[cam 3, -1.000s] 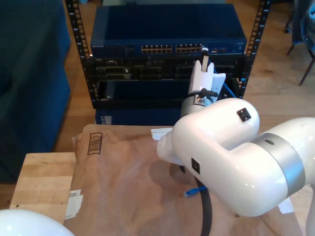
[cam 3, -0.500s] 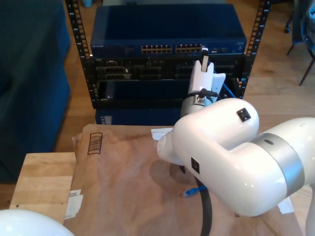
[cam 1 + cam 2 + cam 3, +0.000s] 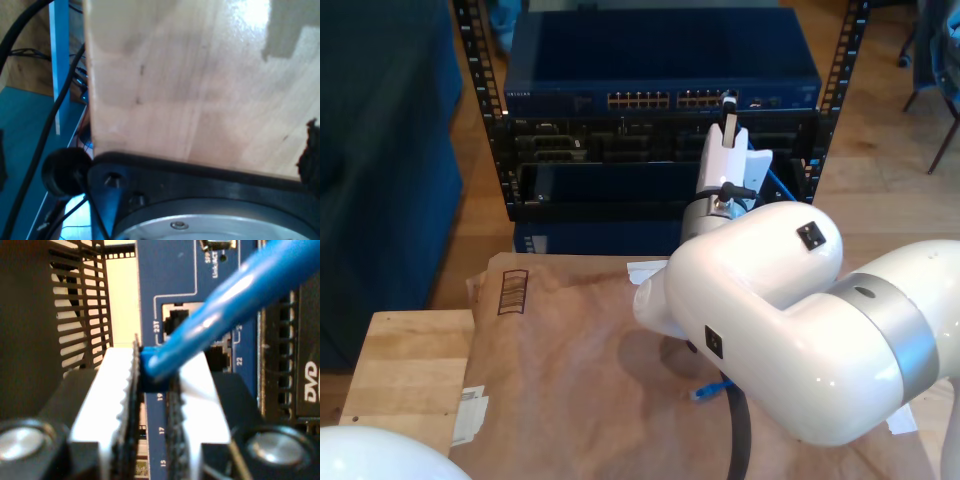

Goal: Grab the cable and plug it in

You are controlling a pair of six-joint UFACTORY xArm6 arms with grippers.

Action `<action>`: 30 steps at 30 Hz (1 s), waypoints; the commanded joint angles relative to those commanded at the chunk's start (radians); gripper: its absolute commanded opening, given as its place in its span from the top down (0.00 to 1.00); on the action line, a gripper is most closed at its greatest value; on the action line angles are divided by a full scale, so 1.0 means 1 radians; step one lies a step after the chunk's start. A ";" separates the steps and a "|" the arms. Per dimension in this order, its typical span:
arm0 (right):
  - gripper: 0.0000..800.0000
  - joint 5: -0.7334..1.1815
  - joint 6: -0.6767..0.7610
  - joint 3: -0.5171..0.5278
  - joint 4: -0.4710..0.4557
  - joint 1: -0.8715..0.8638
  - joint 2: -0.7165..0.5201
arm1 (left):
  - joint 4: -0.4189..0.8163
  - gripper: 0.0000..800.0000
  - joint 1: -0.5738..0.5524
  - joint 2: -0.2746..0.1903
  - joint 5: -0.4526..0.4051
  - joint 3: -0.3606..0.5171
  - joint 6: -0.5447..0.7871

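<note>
Now my second gripper (image 3: 152,390) is clenched on the blue plug boot of the cable (image 3: 220,315), with the toothed pads (image 3: 172,405) pressing it from both sides, just in front of the port row of the blue switch (image 3: 660,60). From the boot the cable goes down and to the right, and its other end (image 3: 705,390) lies on the brown paper (image 3: 560,360) below the switch, beside the big white arm (image 3: 770,320). I judge the cable to be light and soft, so it will bend and cannot push the plug by itself; the good place to hold is the boot, close behind the clear tip, as it is held now. The small clip of the plug is probably fragile, so the push should be straight into the port. About my first gripper I cannot tell if it is closed or not; its camera sees a pale wooden surface (image 3: 200,75). The switch sits in a black rack (image 3: 475,90), and behind the rack is a wooden floor (image 3: 880,160).
</note>
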 joint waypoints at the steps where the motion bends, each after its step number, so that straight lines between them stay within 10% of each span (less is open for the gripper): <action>1: 1.00 0.000 0.000 0.003 0.000 0.000 0.000 | 0.000 0.00 0.002 0.000 0.000 0.000 0.000; 30: 1.00 -0.008 -0.006 0.003 -0.012 -0.021 0.002 | 0.002 0.00 0.000 0.000 0.002 0.000 0.000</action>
